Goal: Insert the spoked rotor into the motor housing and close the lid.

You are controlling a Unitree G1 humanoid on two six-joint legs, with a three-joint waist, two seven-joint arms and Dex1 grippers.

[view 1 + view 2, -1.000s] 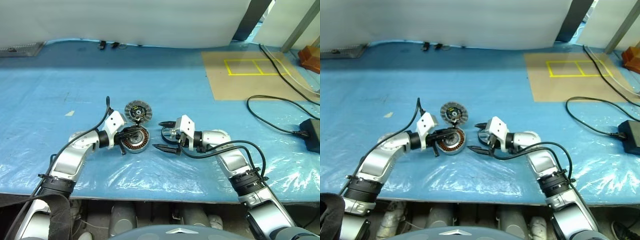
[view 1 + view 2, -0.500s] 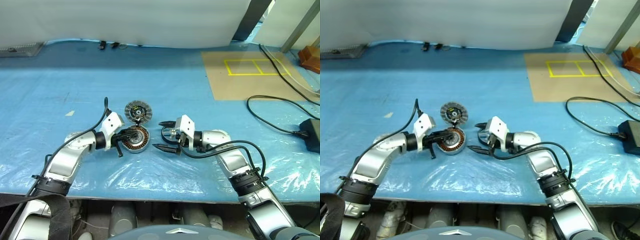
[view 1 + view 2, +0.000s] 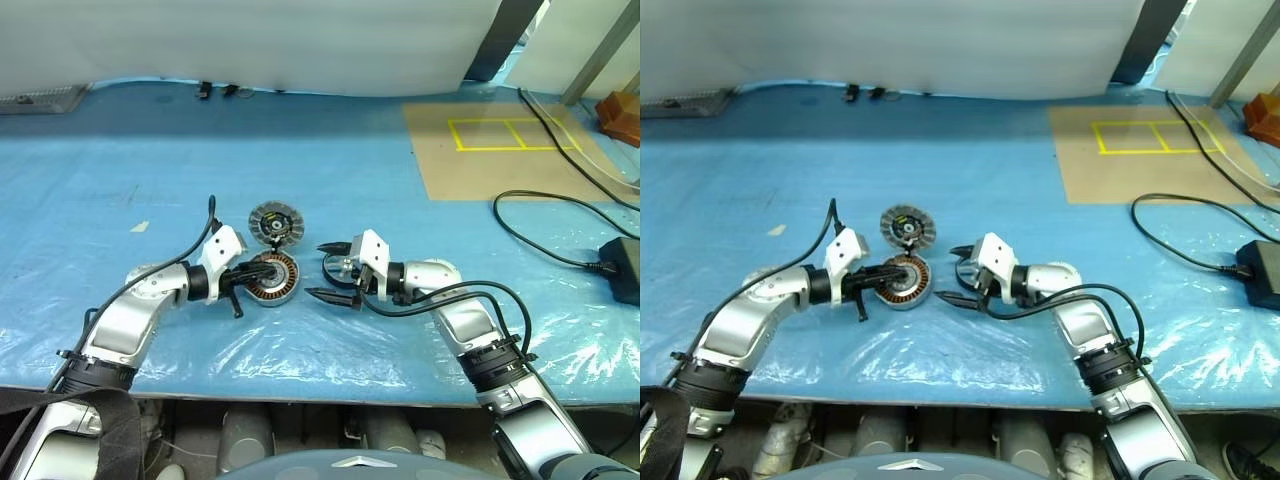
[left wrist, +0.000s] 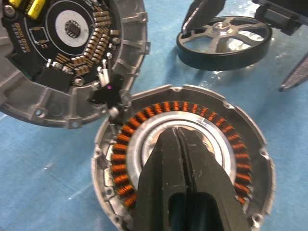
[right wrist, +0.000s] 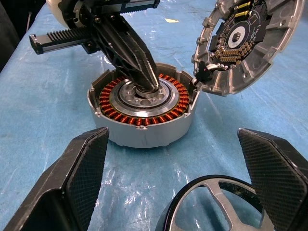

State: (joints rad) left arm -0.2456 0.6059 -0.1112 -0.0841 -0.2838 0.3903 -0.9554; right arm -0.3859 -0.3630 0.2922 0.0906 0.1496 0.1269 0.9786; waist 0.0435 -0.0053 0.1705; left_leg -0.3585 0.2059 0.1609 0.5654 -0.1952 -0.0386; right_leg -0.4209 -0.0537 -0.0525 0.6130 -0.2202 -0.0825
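the left claw (image 5: 144, 82) has its fingers pressed together, tips on the silver centre of the motor housing (image 5: 144, 108). the lid (image 5: 245, 41) stands open at its rim. the right claw (image 3: 330, 270) is spread wide around the spoked rotor (image 4: 224, 41), which lies on the blue sheet (image 3: 330, 170) just beside the housing.

Open motor housing (image 5: 144, 113), lid (image 5: 243, 43) tilted up, spoked rotor (image 4: 224, 41) beside.

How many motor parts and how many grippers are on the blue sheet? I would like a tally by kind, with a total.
Motor housing, open, copper windings showing: 1
Lid, swung open on the housing's rim: 1
Spoked rotor, lying outside the housing: 1
Grippers: 2, left gripper shut, right gripper open
Total: 5
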